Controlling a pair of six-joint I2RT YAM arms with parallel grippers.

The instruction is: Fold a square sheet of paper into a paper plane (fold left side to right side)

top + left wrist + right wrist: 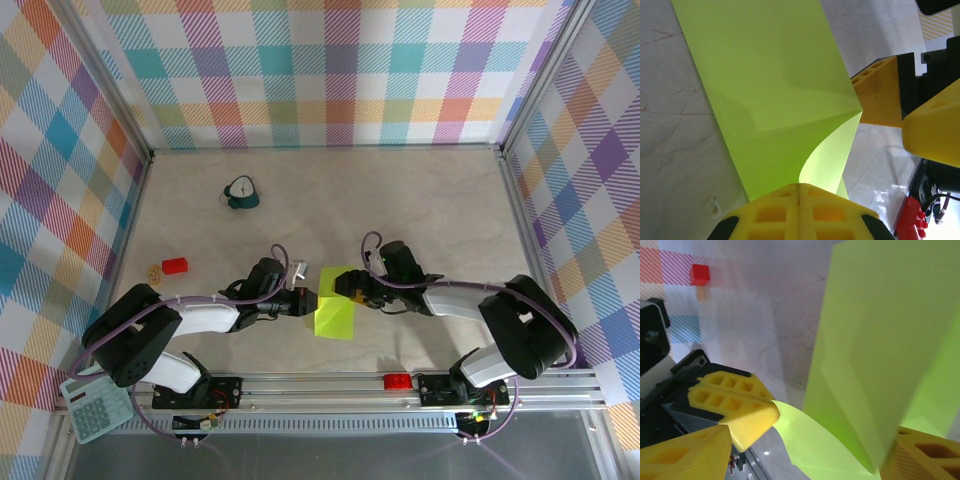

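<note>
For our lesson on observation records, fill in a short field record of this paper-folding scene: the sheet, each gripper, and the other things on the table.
sheet: square sheet of paper, lime, one edge lifted and curled
left gripper: shut, pinching the lifted edge
right gripper: open, sheet between its fingers
clock: teal clock, far left, apart from the sheet
block: red block, left side, untouched

The top camera hangs above and behind my bases, looking steeply down over the whole worktop [400, 210], far from the square sheet of paper [335, 318]. My left wrist camera looks across that sheet from hard against its left edge; my right wrist camera crowds its opposite side. All three views share the sheet and the worktop around it.
</note>
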